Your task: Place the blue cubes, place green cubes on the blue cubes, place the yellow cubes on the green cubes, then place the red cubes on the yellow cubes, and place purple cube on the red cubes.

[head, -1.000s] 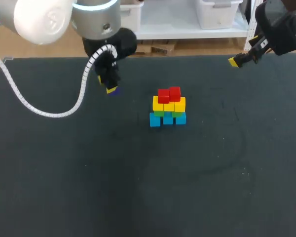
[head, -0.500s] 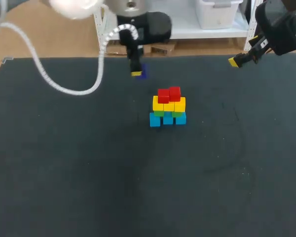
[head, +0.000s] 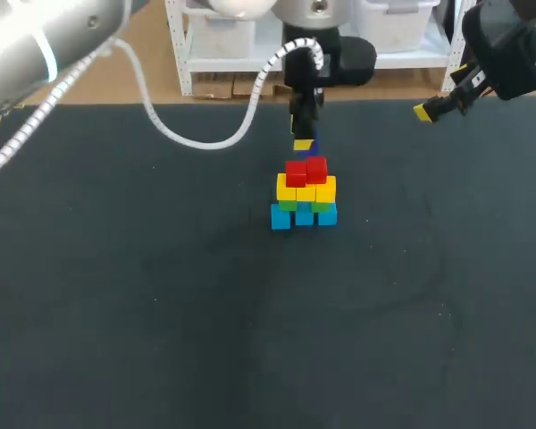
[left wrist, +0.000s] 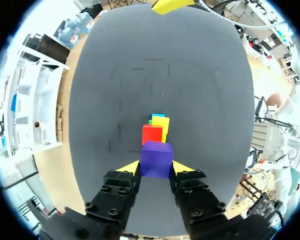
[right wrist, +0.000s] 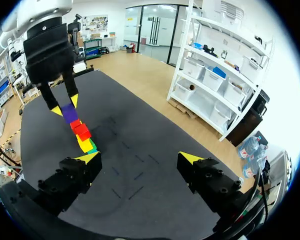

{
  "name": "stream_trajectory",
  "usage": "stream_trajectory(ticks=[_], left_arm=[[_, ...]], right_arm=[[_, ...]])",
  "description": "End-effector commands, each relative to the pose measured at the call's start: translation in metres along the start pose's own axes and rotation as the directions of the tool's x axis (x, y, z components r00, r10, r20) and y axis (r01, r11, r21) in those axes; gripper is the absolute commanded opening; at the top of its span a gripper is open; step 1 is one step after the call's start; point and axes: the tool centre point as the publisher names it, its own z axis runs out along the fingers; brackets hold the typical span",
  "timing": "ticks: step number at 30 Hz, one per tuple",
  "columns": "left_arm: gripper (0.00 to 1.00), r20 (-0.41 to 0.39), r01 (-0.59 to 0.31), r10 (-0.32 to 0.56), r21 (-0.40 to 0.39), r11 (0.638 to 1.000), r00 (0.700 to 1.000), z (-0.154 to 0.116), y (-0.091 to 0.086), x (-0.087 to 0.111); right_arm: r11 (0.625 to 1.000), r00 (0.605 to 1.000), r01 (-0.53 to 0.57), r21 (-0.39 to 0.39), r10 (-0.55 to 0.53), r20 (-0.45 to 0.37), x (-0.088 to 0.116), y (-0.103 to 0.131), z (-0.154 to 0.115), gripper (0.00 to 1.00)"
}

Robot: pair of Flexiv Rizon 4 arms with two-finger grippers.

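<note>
On the black table point(head: 116, 313) the stack of cubes point(head: 304, 198) stands far-middle, built up to its two red cubes point(head: 305, 170). Within the last second the left gripper point(left wrist: 156, 167) has swung in from the left to hang just above them, fingers clamped on the purple cube point(left wrist: 156, 159): only capping remains. The cube has no long axis; it hangs level. The right gripper point(right wrist: 140, 158) sits wide open, empty.
</note>
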Motion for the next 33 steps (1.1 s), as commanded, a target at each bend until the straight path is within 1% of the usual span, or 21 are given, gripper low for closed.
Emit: stream_trajectory(ticks=[1, 5, 9, 13, 27, 28, 29, 30, 31, 32, 33], left_arm=[[0.00, -0.021, 0.003, -0.003, 0.000, 1.000, 1.000, 0.002, -0.004, -0.002], [0.00, -0.028, 0.011, -0.011, 0.008, 1.000, 1.000, 0.010, -0.006, 0.002], [0.00, -0.018, 0.017, -0.017, 0.025, 1.000, 1.000, 0.018, -0.007, 0.004], [0.00, -0.016, 0.027, -0.026, 0.027, 0.999, 1.000, 0.022, -0.008, 0.005], [0.00, -0.019, 0.039, -0.038, 0.041, 0.998, 0.999, 0.031, -0.014, 0.000], [0.05, -0.019, 0.039, -0.038, 0.042, 0.998, 0.999, 0.031, -0.014, 0.000], [0.18, -0.019, 0.039, -0.038, 0.042, 0.998, 0.999, 0.032, -0.014, -0.001], [0.22, -0.019, 0.040, -0.039, 0.042, 0.998, 0.999, 0.032, -0.015, -0.001], [0.24, -0.019, 0.040, -0.039, 0.042, 0.998, 0.999, 0.032, -0.016, -0.001], [0.32, -0.019, 0.041, -0.040, 0.042, 0.998, 0.999, 0.032, -0.016, -0.002], [0.36, -0.019, 0.041, -0.040, 0.041, 0.998, 0.999, 0.032, -0.017, -0.002]], right_arm=[[1.000, 1.000, 0.000, 0.002, 0.000, 0.000, 0.000, 0.001, 0.000, 1.00], [1.000, 1.000, 0.000, 0.002, 0.000, 0.000, 0.000, 0.001, 0.000, 1.00], [1.000, 1.000, 0.000, 0.002, 0.000, 0.000, 0.000, 0.001, 0.000, 1.00], [1.000, 1.000, 0.000, 0.002, 0.000, 0.000, 0.000, 0.001, 0.000, 1.00], [1.000, 1.000, 0.000, 0.002, 0.000, 0.000, 0.000, 0.001, 0.000, 1.00], [1.000, 1.000, 0.000, 0.002, 0.000, 0.000, 0.000, 0.001, 0.000, 1.00], [1.000, 1.000, 0.000, 0.002, 0.000, 0.000, 0.000, 0.001, 0.000, 1.00], [1.000, 1.000, 0.000, 0.002, 0.000, 0.000, 0.000, 0.001, 0.000, 1.00], [1.000, 1.000, 0.000, 0.002, 0.000, 0.000, 0.000, 0.001, 0.000, 1.00], [1.000, 1.000, 0.000, 0.002, 0.000, 0.000, 0.000, 0.001, 0.000, 1.00], [1.000, 1.000, 0.000, 0.002, 0.000, 0.000, 0.000, 0.001, 0.000, 1.00]])
